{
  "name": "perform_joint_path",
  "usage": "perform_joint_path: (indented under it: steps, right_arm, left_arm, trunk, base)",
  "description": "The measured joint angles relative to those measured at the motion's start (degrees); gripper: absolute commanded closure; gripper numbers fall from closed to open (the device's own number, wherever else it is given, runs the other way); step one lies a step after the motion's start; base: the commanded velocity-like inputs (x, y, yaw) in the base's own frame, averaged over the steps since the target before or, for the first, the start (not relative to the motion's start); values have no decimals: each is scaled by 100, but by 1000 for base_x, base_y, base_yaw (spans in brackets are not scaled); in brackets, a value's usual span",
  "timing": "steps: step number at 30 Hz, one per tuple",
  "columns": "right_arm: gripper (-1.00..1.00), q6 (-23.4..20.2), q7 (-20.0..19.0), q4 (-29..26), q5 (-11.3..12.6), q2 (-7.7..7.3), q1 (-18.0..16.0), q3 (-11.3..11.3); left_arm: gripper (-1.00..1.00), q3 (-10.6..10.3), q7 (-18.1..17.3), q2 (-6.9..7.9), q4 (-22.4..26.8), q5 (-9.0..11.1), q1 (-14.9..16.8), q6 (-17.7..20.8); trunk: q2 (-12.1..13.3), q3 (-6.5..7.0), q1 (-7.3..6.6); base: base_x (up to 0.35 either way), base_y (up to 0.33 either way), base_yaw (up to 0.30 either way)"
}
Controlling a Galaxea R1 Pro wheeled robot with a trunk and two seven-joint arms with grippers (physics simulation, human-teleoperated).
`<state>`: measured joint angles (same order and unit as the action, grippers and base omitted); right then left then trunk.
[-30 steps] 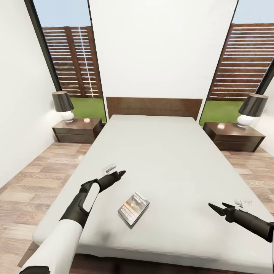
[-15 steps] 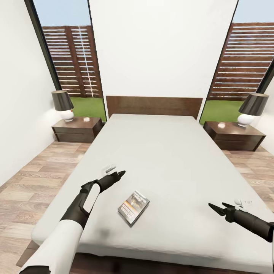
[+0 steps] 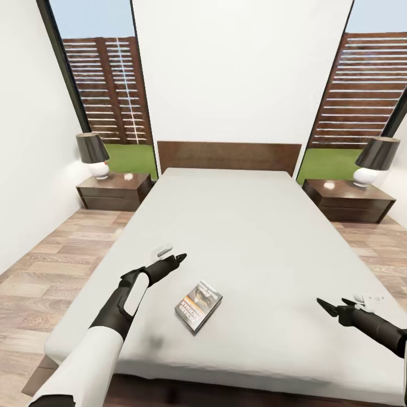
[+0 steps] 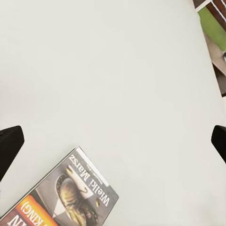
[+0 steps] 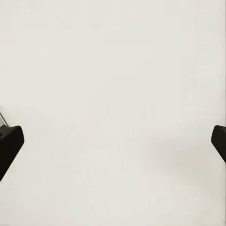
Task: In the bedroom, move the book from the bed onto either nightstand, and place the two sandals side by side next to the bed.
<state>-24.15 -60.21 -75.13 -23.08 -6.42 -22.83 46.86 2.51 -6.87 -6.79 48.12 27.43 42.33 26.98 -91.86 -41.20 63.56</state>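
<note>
1. Left tool hovers over the pale grey-white bed mattress, fingers spread wide, holding nothing.
2. Right tool likewise apart, empty, above the mattress.
3. Small thin paperback book with dark cover photo and orange lettering lies flat just beside the left tool, between both tools.
4. Far beyond them: two glossy dark-brown nightstands flanking the headboard.

Pale grey bed, grey-orange book, dark-brown nightstand

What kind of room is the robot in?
A bedroom, by the look of it: a large bed with a wooden headboard, and a nightstand with a lamp on each side.
</note>
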Motion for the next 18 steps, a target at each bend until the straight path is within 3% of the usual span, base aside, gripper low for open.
perform_joint_path:
  steps: [9,11,14,18]
  right_arm:
    - [-100,23,-2,-22,87,-12,0,39]
    - [-100,18,-13,-11,406,-18,0,43]
    - [-100,11,-11,-5,1144,-19,-1,40]
    - [-100,2,-15,1,1611,-30,1,39]
  left_arm:
    - [-100,-4,0,-8,0,0,0,0]
    - [-100,-4,0,-9,0,0,0,0]
    - [-100,-10,-1,-15,0,0,0,3]
    - [-100,-9,-1,-17,0,0,0,7]
  trunk:
    - [-361,-162,198]
    - [-441,-198,242]
    - [-562,-251,308]
    - [-722,-323,396]
  base:
    - [0,0,0]
    - [0,0,0]
    - [0,0,0]
    - [0,0,0]
